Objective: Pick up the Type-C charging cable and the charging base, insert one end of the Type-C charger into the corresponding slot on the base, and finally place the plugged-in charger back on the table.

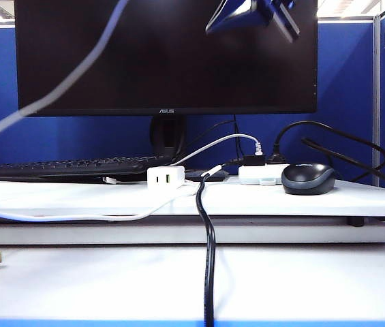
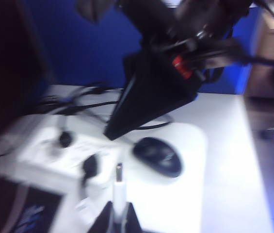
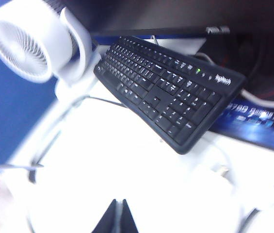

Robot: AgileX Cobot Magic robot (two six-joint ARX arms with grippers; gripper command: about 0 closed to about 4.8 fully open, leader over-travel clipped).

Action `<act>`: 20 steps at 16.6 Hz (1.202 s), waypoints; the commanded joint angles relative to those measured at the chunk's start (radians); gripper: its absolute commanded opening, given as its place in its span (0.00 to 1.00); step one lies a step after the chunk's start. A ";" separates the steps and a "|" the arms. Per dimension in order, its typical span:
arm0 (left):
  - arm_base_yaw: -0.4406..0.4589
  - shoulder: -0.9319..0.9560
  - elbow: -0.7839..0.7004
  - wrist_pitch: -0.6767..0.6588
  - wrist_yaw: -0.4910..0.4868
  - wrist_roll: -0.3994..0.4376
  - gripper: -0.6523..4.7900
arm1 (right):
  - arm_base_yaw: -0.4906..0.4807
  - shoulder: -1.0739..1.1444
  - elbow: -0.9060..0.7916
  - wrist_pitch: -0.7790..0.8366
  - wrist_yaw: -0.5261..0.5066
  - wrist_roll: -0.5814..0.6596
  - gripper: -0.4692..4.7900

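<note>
The charging base (image 1: 165, 177), a small white block with a yellow-green port, stands on the raised board of the table (image 1: 315, 279), in front of the monitor stand. My left gripper (image 2: 119, 205) is shut on the white-and-metal plug (image 2: 119, 184) of the Type-C charging cable (image 1: 49, 95), which rises blurred past the exterior view's upper left. The left gripper itself is out of the exterior view. High above the board, my right gripper (image 1: 253, 15) hangs shut and empty. It shows as a dark wedge (image 2: 141, 107) above the mouse, and its fingertips (image 3: 119, 203) are pressed together.
A black mouse (image 1: 308, 178) and a flat white block (image 1: 264, 174) with black plugs sit right of the base. A thick black cable (image 1: 209, 259) runs down the table's middle. Behind are a monitor (image 1: 165, 54), a black keyboard (image 3: 166, 92) and a white fan (image 3: 23, 41).
</note>
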 commanded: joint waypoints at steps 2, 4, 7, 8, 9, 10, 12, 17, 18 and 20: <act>0.032 -0.080 0.002 -0.003 -0.055 -0.032 0.11 | 0.018 0.090 0.050 -0.001 -0.005 0.156 0.08; 0.047 -0.114 0.002 -0.007 -0.105 -0.040 0.11 | 0.056 0.132 0.079 -0.003 0.005 0.156 0.08; 0.047 -0.140 0.002 -0.010 -0.108 -0.064 0.11 | 0.128 0.204 0.152 -0.076 0.095 0.152 0.08; 0.047 -0.145 0.002 -0.010 -0.108 -0.076 0.11 | 0.156 0.227 0.178 -0.108 0.131 0.153 0.08; 0.047 -0.149 0.002 -0.011 -0.108 -0.087 0.11 | 0.179 0.258 0.220 -0.168 0.191 0.154 0.08; 0.047 -0.155 0.002 -0.014 -0.108 -0.087 0.11 | 0.206 0.299 0.270 -0.254 0.291 0.153 0.08; 0.047 -0.160 0.002 -0.016 -0.108 -0.086 0.11 | 0.223 0.352 0.313 -0.322 0.341 0.154 0.08; 0.047 -0.163 0.002 -0.042 -0.106 -0.089 0.11 | 0.222 0.427 0.323 -0.307 0.340 0.090 0.90; 0.047 -0.163 0.002 -0.051 -0.106 -0.089 0.11 | 0.222 0.427 0.323 -0.274 0.358 0.095 1.00; 0.047 -0.163 0.002 -0.058 -0.103 -0.089 0.11 | 0.222 0.429 0.323 -0.266 0.416 0.100 0.98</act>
